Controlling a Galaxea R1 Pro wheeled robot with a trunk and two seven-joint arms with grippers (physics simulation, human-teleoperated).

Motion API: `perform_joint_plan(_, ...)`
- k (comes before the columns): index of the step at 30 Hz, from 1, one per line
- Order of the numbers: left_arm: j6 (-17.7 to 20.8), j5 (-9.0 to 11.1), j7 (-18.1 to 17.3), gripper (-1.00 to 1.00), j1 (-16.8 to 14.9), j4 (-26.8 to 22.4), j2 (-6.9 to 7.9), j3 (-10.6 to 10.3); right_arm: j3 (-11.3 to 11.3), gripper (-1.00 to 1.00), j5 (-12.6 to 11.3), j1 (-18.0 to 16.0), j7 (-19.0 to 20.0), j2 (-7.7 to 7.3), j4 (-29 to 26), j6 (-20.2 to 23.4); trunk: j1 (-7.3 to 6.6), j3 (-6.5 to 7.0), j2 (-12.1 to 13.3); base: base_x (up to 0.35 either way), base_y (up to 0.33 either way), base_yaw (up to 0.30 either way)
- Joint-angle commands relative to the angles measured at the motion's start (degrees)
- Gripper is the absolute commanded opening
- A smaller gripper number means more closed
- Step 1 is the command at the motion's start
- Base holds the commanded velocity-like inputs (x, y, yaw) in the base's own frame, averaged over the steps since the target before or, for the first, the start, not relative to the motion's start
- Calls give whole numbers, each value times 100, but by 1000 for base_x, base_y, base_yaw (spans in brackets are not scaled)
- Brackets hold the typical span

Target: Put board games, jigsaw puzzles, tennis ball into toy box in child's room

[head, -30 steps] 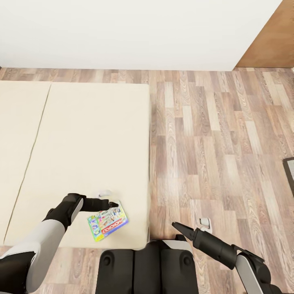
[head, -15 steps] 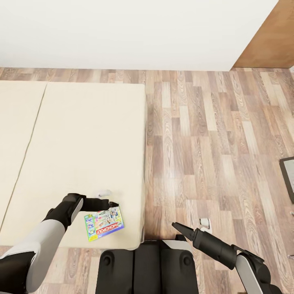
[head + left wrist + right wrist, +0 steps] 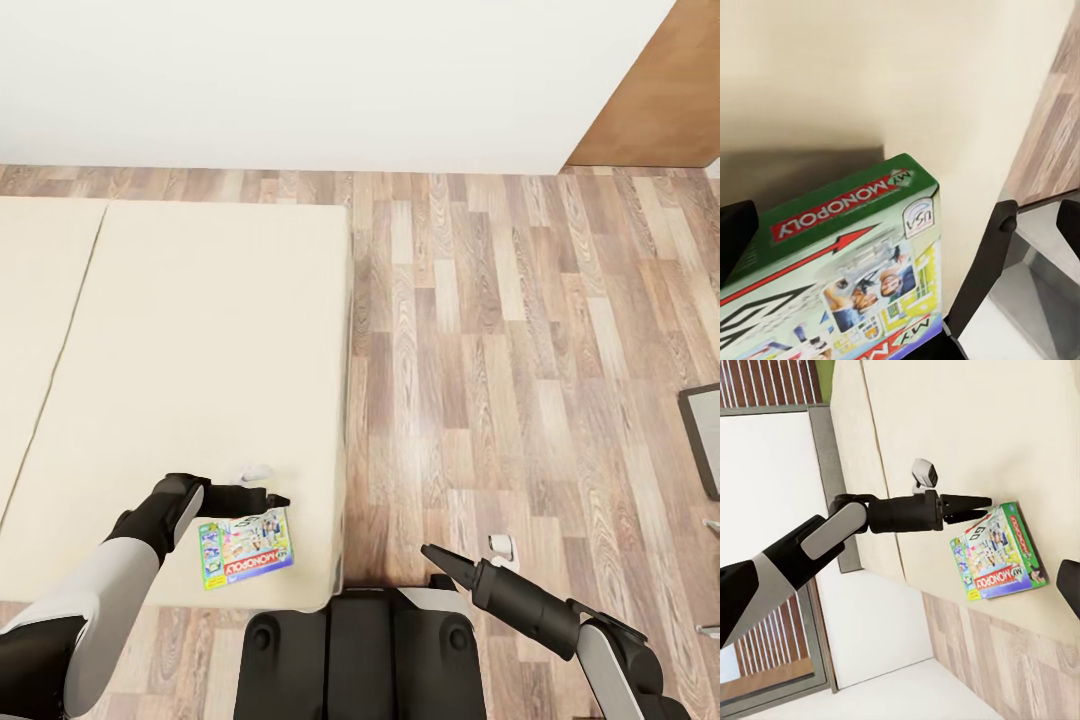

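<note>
Head view: the Monopoly box [image 3: 246, 549] lies flat on the bed [image 3: 190, 330] near its corner, just below the left gripper [image 3: 278, 499].

Left wrist view: its fingers [image 3: 979, 274] are spread, box between them.

Right wrist view: the left gripper, farther off, by the box.

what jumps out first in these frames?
The bright Monopoly box stands out, lying flat near the corner of the plain cream bed, close to the robot's base. The left gripper sits right at the box's far edge; whether it holds the box is unclear. The right gripper hangs over the wood-plank floor beside the bed.
</note>
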Motion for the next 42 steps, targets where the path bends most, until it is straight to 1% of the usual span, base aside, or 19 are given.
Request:
perform_joint_plan(1, 36, -60, -49, 100, -2, -6, -5, 46, -3, 100, -19, 0, 5, -1, -1, 33, 3, -6, -9, 0, -12, 0)
perform_joint_plan(7, 31, -38, -71, 100, -2, -34, 20, 68, -3, 100, -19, -1, 5, -1, -1, 33, 3, -6, -9, 0, -5, 0)
perform_joint_plan(10, 46, -19, -120, 100, -2, -184, 46, 82, -3, 100, -19, 0, 5, -1, -1, 33, 3, -6, -9, 0, -1, 0)
perform_joint_plan(13, 82, -13, -256, 100, 0, -445, 81, 103, -3, 100, -19, -1, 8, -1, -1, 33, 3, -6, -9, 0, 0, 0)
perform_joint_plan(15, 144, -13, -424, 100, -1, -622, 159, 124, -3, 100, -19, -2, 8, -1, 1, 33, 3, -6, -9, 0, 0, 0)
perform_joint_plan(16, 209, -11, -554, 100, -1, -714, 236, 134, -3, 100, -19, -2, 7, -1, 0, 33, 3, -6, -9, 0, 0, 0)
perform_joint_plan(17, 245, -10, -620, 100, -1, -750, 277, 138, -3, 100, -19, -2, 8, -1, 0, 33, 3, -6, -9, 0, 0, 0)
perform_joint_plan(18, 314, -9, -747, 100, -1, -802, 362, 146, -3, 100, -19, 0, 9, -1, 1, 33, 3, -6, -9, 0, 0, 0)
perform_joint_plan(19, 343, -11, -803, 100, -2, -820, 404, 149, -3, 100, -19, 0, 8, -1, 0, 33, 3, -6, -9, 0, 0, 0)
perform_joint_plan(20, 386, -13, -895, 100, -2, -847, 489, 153, -3, 100, -19, -1, 7, -1, 2, 33, 3, -6, -9, 0, 0, 0)
perform_joint_plan(22, 412, -14, -955, 100, -2, -864, 580, 156, -3, 100, -19, -1, 6, -1, 4, 33, 3, -6, -9, 0, 0, 0)
perform_joint_plan(23, 428, -13, -996, 100, -2, -875, 674, 157, -3, 100, -19, -2, 5, -1, 5, 33, 3, -6, -9, 0, 0, 0)
perform_joint_plan(24, 434, -12, -1011, 100, -2, -879, 721, 158, -3, 100, -19, -2, 5, -1, 6, 33, 3, -6, -9, 0, 0, 0)
perform_joint_plan(25, 445, -10, -1033, 100, 0, -884, 802, 159, -3, 100, -19, 0, 5, -1, 6, 33, 3, -6, -9, 0, 0, 0)
perform_joint_plan(27, 456, -9, -1055, 100, 1, -889, 888, 155, -3, 100, -19, 1, 5, -1, 7, 33, 3, -6, -9, 0, 0, 0)
perform_joint_plan(29, 460, -8, -1064, 100, 3, -891, 936, 154, -3, 100, -19, 0, 5, -1, 7, 33, 3, -6, -9, 0, 0, 0)
perform_joint_plan(30, 464, -8, -1070, 100, 6, -892, 986, 148, -3, 100, -19, -1, 5, -1, 7, 33, 3, -6, -9, 0, 0, 0)
perform_joint_plan(34, 466, -8, -1077, 100, 19, -893, 1068, 139, -3, 100, -19, -1, 3, -1, 8, 33, 3, -6, -9, 0, 0, 0)
perform_joint_plan(42, 474, -24, -1074, 100, 60, -889, 1112, 133, -3, 100, -20, -1, 2, -1, 8, 33, 3, -6, -9, 0, 0, 0)
